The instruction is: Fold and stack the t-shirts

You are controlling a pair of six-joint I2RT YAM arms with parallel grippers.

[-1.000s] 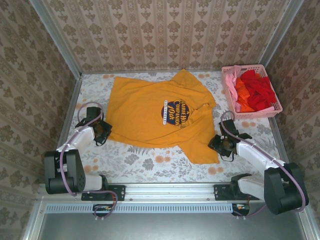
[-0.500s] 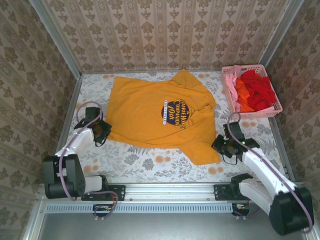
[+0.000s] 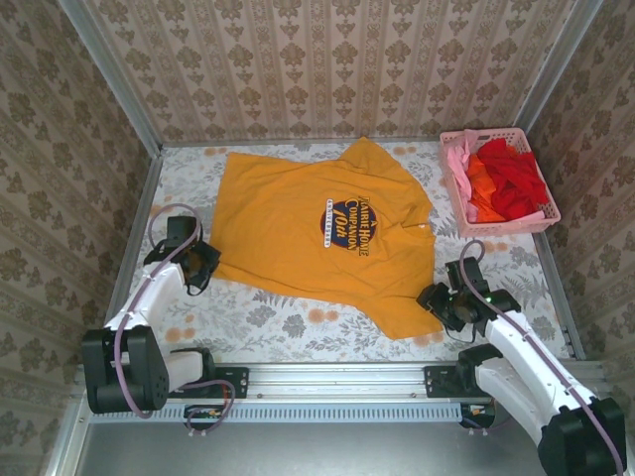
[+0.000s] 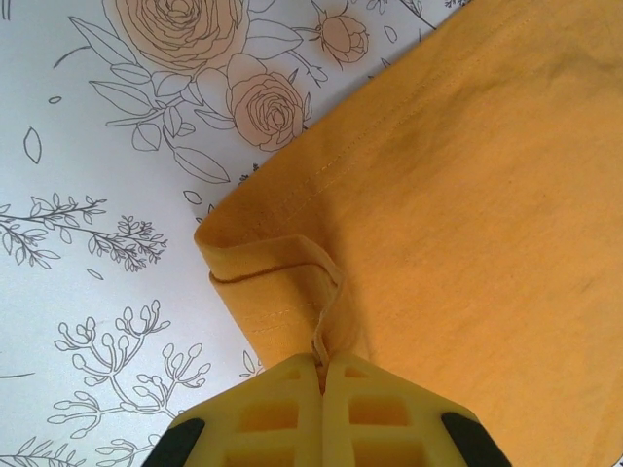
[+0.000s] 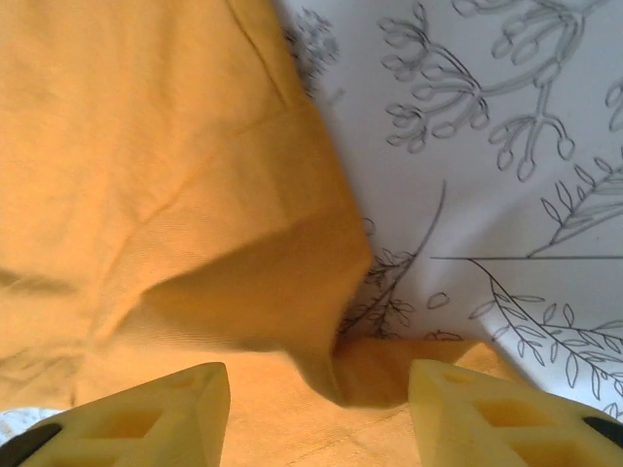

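Our right gripper (image 3: 435, 297) has backed toward the table's (image 3: 268, 319) near edge, and the orange-yellow t-shirt (image 3: 317, 233), spread across the table's middle, has lost the fold by its right side. That claw's fingers (image 5: 146, 409) stand wide apart over the sleeve, gripping nothing. Our left gripper (image 3: 208, 261) is pinched shut on the near-left corner, so we judge folding can start.
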